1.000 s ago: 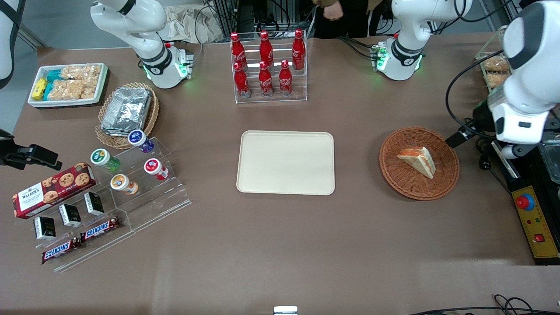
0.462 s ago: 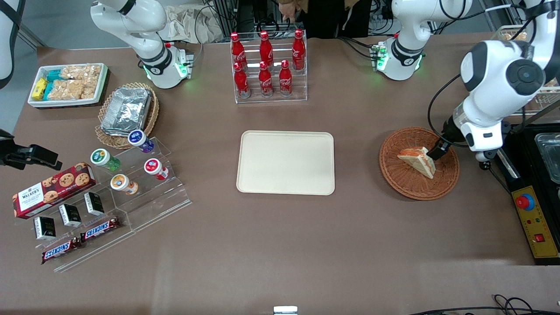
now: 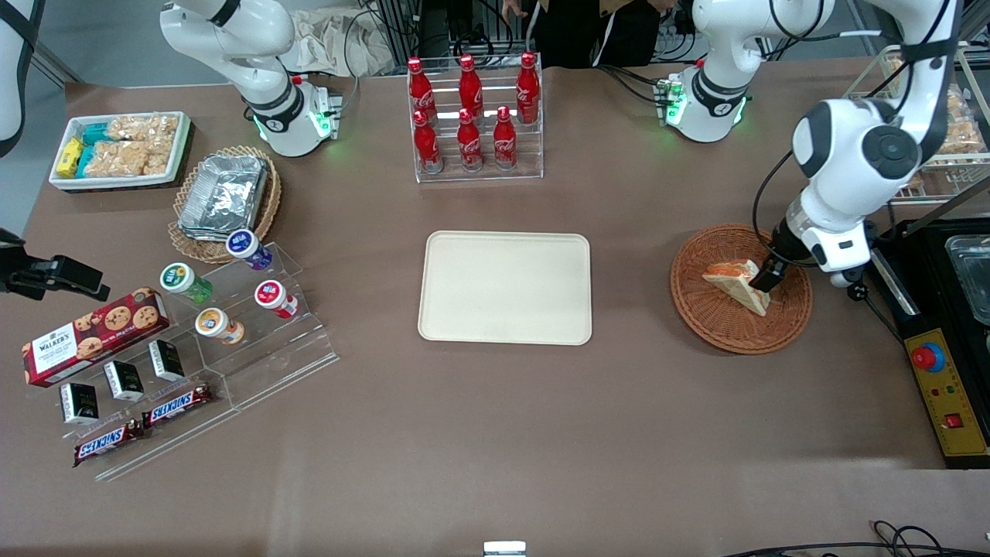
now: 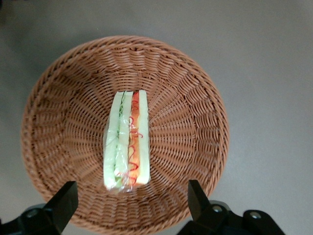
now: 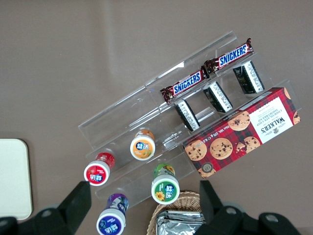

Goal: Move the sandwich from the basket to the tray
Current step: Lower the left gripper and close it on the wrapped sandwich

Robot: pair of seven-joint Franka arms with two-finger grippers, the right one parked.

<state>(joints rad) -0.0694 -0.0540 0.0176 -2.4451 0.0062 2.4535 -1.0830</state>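
Wrist view from the working arm looks straight down on the sandwich [image 4: 125,141], which stands on edge in the middle of the basket [image 4: 195,122], its filling layers facing up between the two bread faces; the gripper [image 4: 129,203] hangs over it with fingers [image 4: 62,203] spread wide and nothing pinched, apparently so that one can drop down each bread face. Front view puts the gripper [image 3: 764,278] still well above that wedge, with the bare tray [image 3: 506,288] well apart toward the counter's middle, ready to receive it.
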